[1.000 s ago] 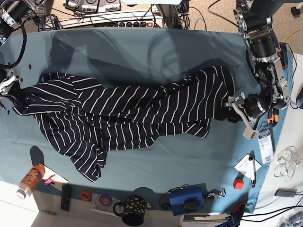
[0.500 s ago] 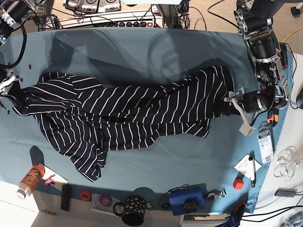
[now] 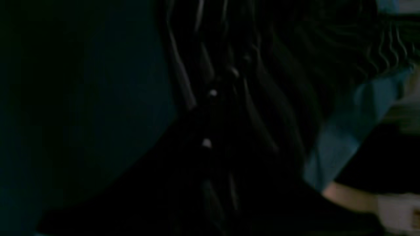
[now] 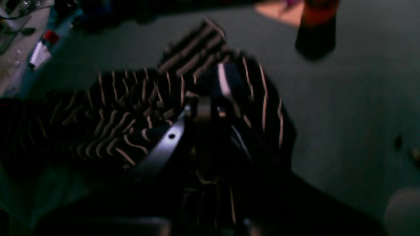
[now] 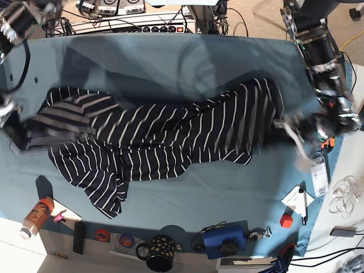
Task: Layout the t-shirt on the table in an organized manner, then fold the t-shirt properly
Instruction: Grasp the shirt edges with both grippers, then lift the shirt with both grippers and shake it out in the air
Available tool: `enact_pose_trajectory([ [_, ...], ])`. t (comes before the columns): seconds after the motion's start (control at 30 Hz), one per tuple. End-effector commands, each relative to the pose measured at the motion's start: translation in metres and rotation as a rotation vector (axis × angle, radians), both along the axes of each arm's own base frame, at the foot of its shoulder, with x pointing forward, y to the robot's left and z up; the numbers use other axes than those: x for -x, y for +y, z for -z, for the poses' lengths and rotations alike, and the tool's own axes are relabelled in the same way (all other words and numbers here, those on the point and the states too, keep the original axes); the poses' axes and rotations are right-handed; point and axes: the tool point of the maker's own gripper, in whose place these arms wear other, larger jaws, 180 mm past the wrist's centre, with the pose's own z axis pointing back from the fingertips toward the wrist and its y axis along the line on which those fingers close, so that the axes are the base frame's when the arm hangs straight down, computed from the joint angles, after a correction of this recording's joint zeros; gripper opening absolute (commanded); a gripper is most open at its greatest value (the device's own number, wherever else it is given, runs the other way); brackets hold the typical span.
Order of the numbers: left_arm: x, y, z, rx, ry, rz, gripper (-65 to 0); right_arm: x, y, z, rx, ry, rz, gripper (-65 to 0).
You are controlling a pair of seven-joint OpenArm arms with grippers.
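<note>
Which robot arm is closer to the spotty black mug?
Left. Its tool grips the t-shirt at the table's right end, diagonally above the mug; the right tool is farther, at the far-left edge.

Navy t-shirt [image 5: 165, 142] with thin white stripes; plain teal table [image 5: 170, 62]; black mug [image 5: 158, 254], pale dots

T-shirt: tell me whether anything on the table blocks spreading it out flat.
Nothing visible does. The t-shirt lies bunched on open table; the mug, can and small tools sit along the near edge, apart from it. Both grippers are already shut on its ends.
</note>
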Motion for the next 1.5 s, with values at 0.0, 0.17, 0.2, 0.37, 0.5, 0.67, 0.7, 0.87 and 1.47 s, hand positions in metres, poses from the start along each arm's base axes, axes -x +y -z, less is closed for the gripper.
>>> enact_pose_trajectory([
  [0.0, -0.007, 0.008, -0.025, -0.023, -0.094, -0.009, -65.0, -0.008, -0.004, -0.030, 0.027, -0.089, -0.003, -65.0],
  [0.17, 0.019, 0.040, -0.055, -0.142, -0.229, -0.083, -65.0, -0.035, 0.021, -0.049, 0.037, -0.143, -0.084, -65.0],
  [0.2, 0.028, 0.047, -0.056, -0.152, -0.232, -0.101, -65.0, -0.041, 0.030, -0.049, 0.040, -0.139, -0.116, -65.0],
  [0.37, 0.074, 0.072, -0.053, -0.149, -0.214, -0.177, -65.0, -0.070, 0.083, -0.053, 0.059, -0.137, -0.281, -65.0],
  [0.5, 0.101, 0.095, -0.057, -0.173, -0.215, -0.244, -65.0, -0.089, 0.119, -0.070, 0.037, -0.197, -0.365, -65.0],
  [0.67, 0.121, 0.120, -0.077, -0.268, -0.264, -0.326, -65.0, -0.103, 0.136, -0.108, 0.004, -0.317, -0.387, -65.0],
  [0.7, 0.122, 0.123, -0.083, -0.284, -0.280, -0.336, -65.0, -0.106, 0.137, -0.116, 0.006, -0.338, -0.386, -65.0],
  [0.87, 0.117, 0.121, -0.112, -0.308, -0.398, -0.357, -65.0, -0.119, 0.126, -0.154, 0.058, -0.443, -0.317, -65.0],
  [1.47, 0.042, 0.084, -0.262, -0.319, -1.005, -0.376, -65.0, -0.136, 0.138, -0.240, 0.044, -0.715, -0.244, -65.0],
])
